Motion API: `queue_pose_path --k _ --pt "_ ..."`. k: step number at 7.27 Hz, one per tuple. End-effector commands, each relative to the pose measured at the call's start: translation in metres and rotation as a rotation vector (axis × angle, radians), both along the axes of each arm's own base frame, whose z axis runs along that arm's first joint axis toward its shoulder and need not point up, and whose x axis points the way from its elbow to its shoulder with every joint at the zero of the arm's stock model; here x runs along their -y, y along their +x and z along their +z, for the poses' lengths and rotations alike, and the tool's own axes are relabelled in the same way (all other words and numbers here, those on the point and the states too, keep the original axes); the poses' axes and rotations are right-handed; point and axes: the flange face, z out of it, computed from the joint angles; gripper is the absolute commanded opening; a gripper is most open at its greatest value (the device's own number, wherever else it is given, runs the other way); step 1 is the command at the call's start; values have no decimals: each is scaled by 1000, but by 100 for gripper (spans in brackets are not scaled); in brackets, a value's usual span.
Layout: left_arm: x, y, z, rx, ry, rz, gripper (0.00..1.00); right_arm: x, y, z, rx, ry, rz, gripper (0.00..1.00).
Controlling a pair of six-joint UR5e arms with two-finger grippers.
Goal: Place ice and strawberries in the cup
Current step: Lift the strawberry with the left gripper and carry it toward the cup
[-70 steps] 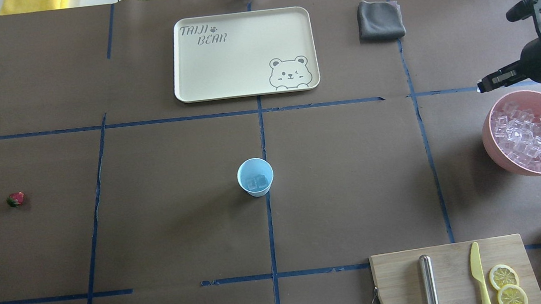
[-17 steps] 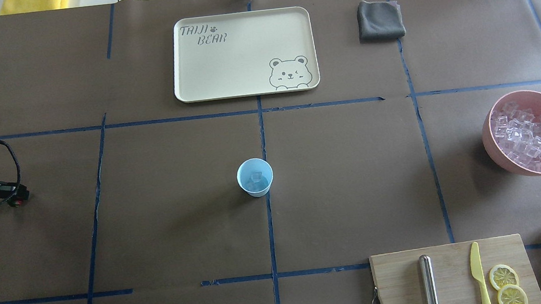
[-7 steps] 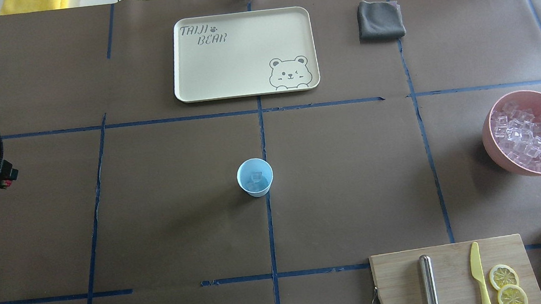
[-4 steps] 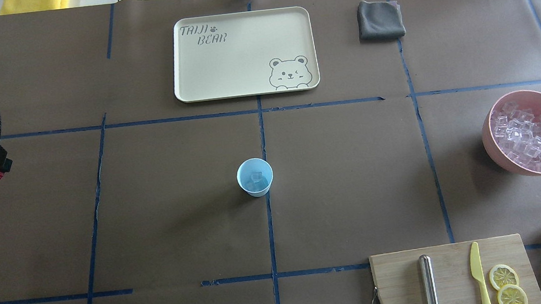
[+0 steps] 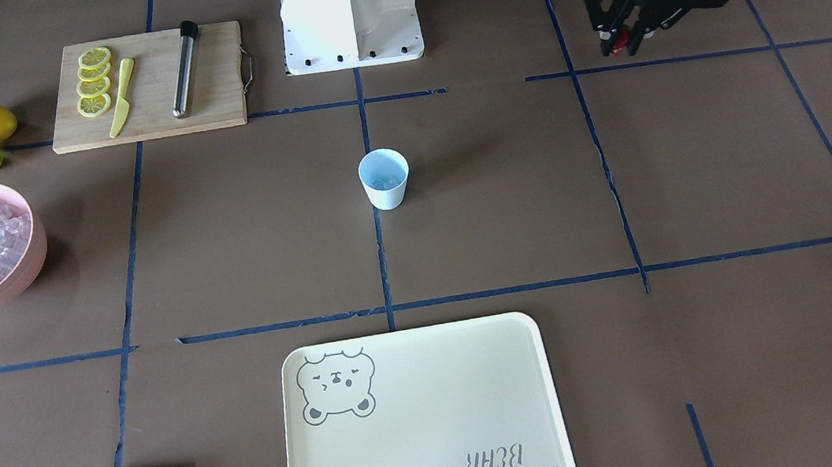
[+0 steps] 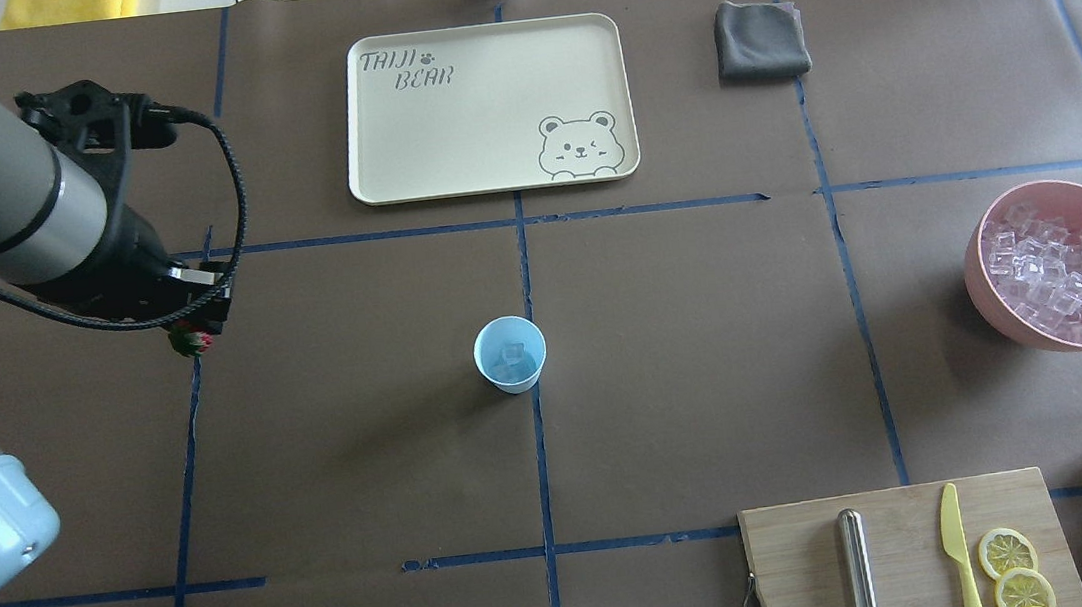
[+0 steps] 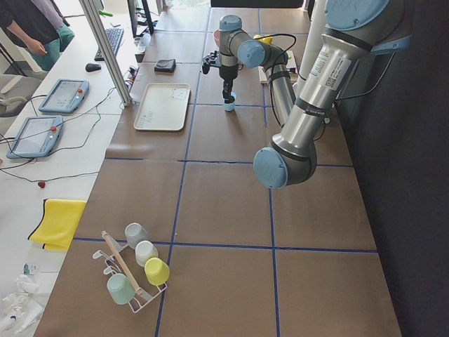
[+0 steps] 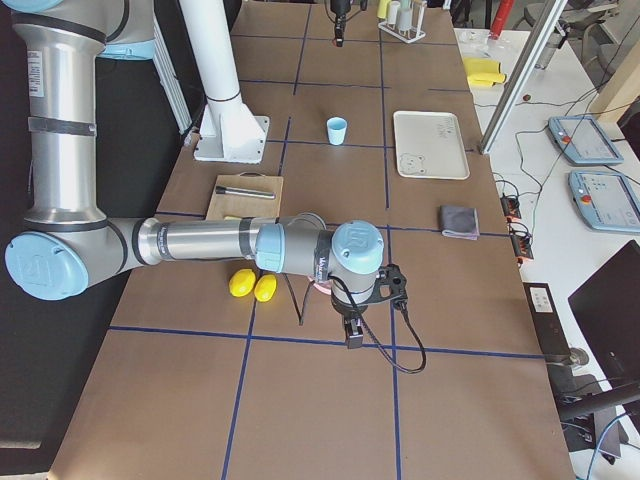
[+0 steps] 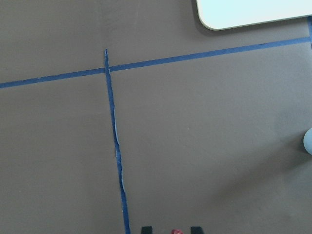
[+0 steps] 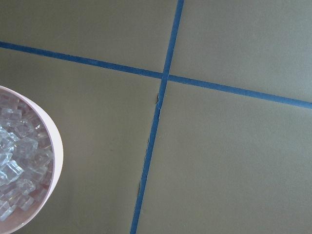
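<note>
One strawberry point(image 6: 190, 340): pinched in the left gripper point(image 6: 195, 332), up off the table point(image 6: 369, 482)
Cup point(image 6: 512, 372): well off to that gripper's right, ice point(image 6: 512, 353) inside
Right gripper point(image 8: 352, 336): just beside the pink bowl point(image 6: 974, 273) of ice; open or closed, can't tell

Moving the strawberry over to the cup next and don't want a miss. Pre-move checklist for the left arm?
1. Grip: ok. The left tool is shut on the strawberry, and the wrist view shows red between the fingertips.
2. Cup upright and open: ok.
3. Cup has ice: ok, cubes show inside.
4. Left tool above the cup: not ok. It hangs well off to the robot's left of the cup.
5. Path to the cup: ok. The overhead view shows nothing standing between them.
6. Right tool out of the way: ok, it is over by the pink bowl. Open or shut: cannot tell.
</note>
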Motion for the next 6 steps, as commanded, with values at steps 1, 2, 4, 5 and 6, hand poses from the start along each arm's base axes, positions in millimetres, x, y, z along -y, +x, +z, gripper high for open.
queue_pose_path --k 1,2,4,5,6 --pt "3 67 -24 -9 -21 -44 0 -3 4 6 3 -2 -1 100" --pt "4 90 -33 -17 -13 -76 0 -3 4 5 5 -3 0 100" --pt "4 148 -65 -2 -32 -105 0 -3 4 5 5 -3 1 100" --pt "1 176 -70 0 -29 -114 0 -3 4 5 5 -4 1 100" --pt "8 199 -61 -13 -36 -126 0 -3 4 6 5 -6 1 100"
